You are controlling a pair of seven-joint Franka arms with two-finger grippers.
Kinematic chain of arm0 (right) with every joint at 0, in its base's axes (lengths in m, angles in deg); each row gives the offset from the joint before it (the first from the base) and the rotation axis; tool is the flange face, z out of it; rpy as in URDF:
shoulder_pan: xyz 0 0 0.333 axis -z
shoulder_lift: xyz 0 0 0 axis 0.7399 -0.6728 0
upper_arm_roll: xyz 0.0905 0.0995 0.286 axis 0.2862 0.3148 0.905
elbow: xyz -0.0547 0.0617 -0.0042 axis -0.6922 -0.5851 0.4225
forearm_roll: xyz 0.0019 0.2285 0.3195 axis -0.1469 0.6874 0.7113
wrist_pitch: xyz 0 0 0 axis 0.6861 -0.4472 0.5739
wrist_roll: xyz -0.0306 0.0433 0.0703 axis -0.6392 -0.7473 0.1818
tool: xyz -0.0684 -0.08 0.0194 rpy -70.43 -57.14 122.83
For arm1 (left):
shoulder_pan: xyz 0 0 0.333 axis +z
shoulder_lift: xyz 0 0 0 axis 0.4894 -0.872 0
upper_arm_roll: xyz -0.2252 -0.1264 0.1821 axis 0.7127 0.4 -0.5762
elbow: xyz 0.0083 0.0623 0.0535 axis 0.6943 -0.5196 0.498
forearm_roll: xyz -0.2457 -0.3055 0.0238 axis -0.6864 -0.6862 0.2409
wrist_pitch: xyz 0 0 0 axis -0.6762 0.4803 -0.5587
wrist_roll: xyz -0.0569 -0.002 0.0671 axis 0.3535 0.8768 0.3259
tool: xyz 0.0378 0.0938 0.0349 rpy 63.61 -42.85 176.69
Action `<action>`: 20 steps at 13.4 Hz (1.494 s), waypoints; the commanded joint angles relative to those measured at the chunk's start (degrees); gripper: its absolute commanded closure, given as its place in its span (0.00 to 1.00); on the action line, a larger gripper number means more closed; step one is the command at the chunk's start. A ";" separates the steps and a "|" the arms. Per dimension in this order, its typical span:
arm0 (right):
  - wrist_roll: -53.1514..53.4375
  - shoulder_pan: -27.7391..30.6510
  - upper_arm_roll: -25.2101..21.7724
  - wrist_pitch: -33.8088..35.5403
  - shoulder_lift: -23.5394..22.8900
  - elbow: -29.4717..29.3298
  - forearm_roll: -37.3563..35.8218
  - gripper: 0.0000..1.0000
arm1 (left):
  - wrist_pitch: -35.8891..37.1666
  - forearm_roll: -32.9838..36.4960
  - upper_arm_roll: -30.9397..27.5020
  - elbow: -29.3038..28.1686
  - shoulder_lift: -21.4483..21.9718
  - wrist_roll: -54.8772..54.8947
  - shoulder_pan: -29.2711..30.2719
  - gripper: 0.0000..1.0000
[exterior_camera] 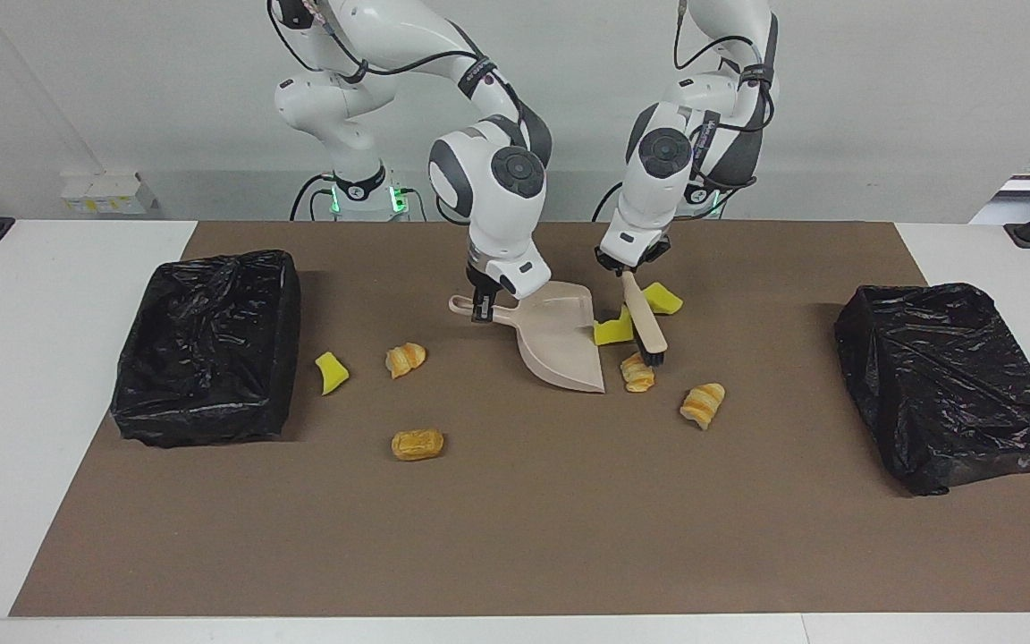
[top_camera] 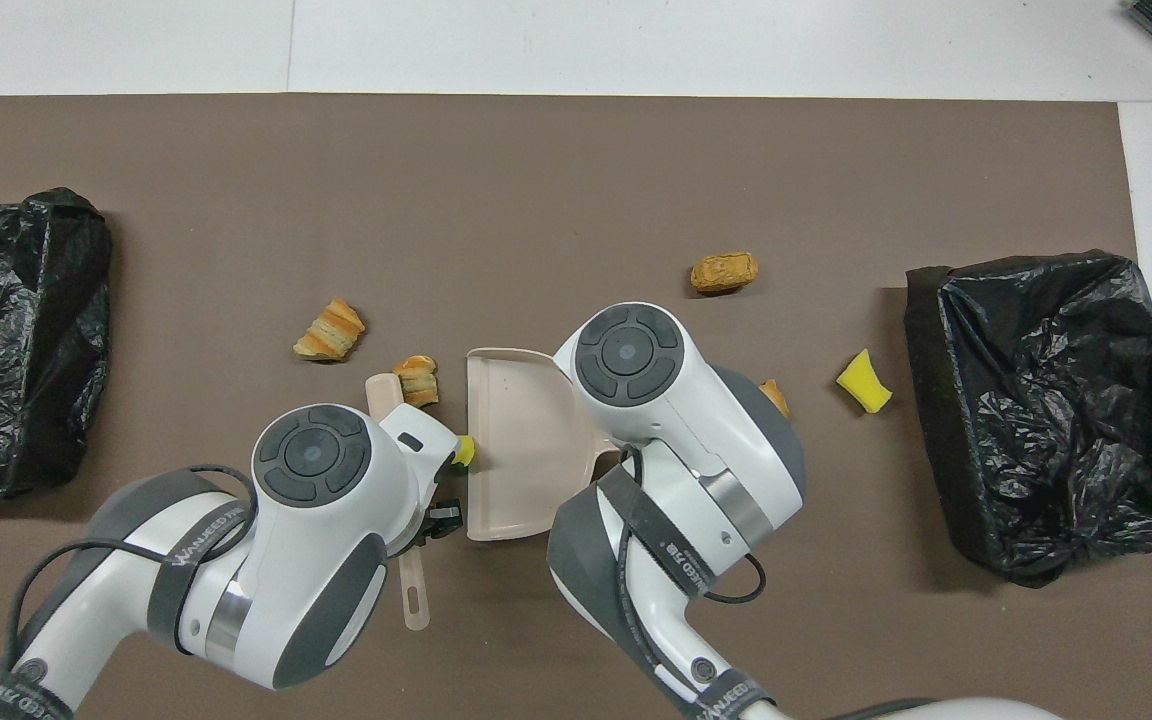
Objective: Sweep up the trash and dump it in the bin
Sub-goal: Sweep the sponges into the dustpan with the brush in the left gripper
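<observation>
Seven scraps of trash lie loose on the brown mat, none in the dustpan (exterior_camera: 562, 344) yet.
Right gripper (exterior_camera: 482, 309) clamps the dustpan's handle; left gripper (exterior_camera: 629, 268) clamps the brush (exterior_camera: 645, 319). Yellow sponge chunks (exterior_camera: 613, 331) look soft and feather-light; striped pastry pieces (exterior_camera: 637, 372) look crumbly. Both should tumble, best pushed by bristles, not pinched. Two crinkled black-lined bins (exterior_camera: 208, 344) sit at the table's ends.
</observation>
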State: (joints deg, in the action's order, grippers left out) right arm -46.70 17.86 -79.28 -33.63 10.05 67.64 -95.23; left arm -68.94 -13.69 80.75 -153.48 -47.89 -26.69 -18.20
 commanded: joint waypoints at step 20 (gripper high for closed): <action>1.32 0.32 0.22 0.13 1.60 2.02 -0.13 1.00 | -12.77 1.85 -6.12 -0.45 -8.16 -3.44 -8.18 1.00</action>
State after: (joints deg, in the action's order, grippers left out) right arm -46.68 17.92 -79.30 -33.63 10.05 67.91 -95.22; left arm -82.67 -14.29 75.28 -158.10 -52.65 -32.48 -22.90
